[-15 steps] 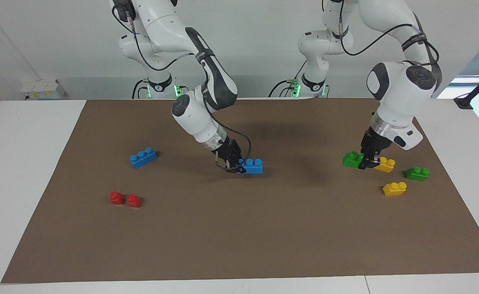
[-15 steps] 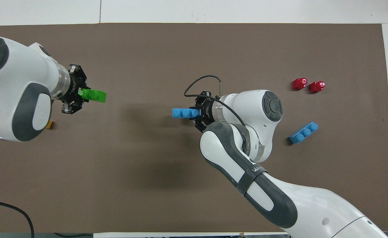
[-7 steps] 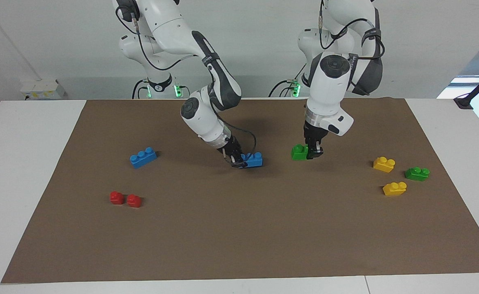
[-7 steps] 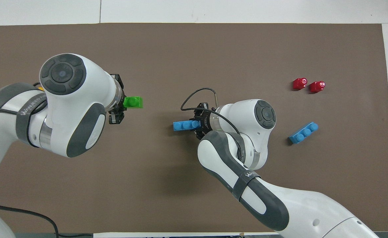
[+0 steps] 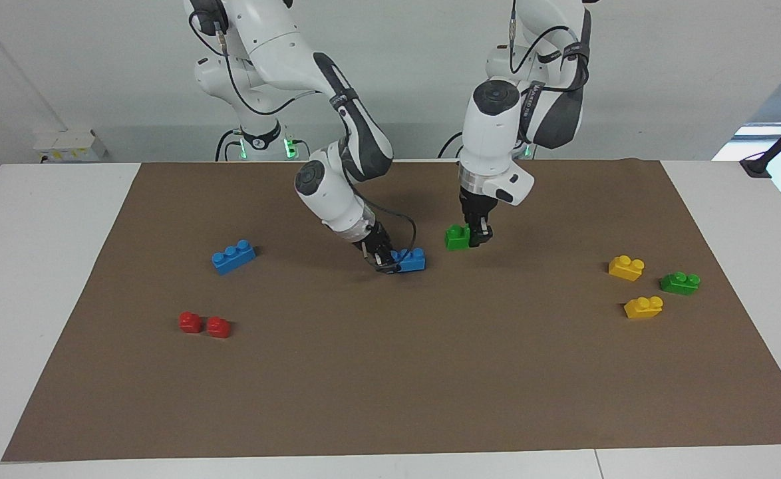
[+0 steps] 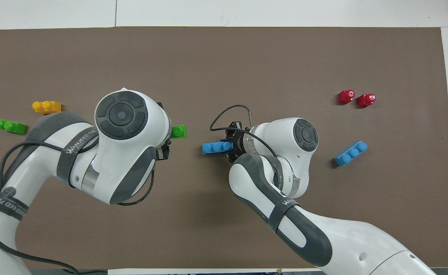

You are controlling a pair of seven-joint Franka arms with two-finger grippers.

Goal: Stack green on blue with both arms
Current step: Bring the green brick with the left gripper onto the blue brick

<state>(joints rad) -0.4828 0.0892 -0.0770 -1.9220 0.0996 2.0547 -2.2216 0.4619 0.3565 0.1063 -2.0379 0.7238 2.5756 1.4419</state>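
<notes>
Facing view, centre of frame: R gripper [image 5: 384, 256] clamped on one end of blue brick [image 5: 410, 260], fingers closed tight on it, brick low over brown mat [image 5: 390, 372], studs up. Whether brick touched mat, couldn't tell.

L gripper [image 5: 479, 234] just right of frame centre, fingers closed on green brick [image 5: 457, 237], which stuck out toward blue brick. Green held up in air, above mat, slightly higher in frame than blue. Gap between the two bricks; not touching.

Overhead view: green brick [image 6: 178, 131] poked out from under L wrist, mid-frame; blue brick [image 6: 215, 147] just right of it, lower, R gripper [image 6: 232, 144] at its right end. L gripper hidden under its own wrist here.

Other items, facing view: 2nd blue brick [image 5: 233, 257] left-centre; two red bricks [image 5: 204, 324] lower left, side by side; two yellow bricks [image 5: 626, 267] and darker green brick [image 5: 680, 283] at right, all resting on mat.
</notes>
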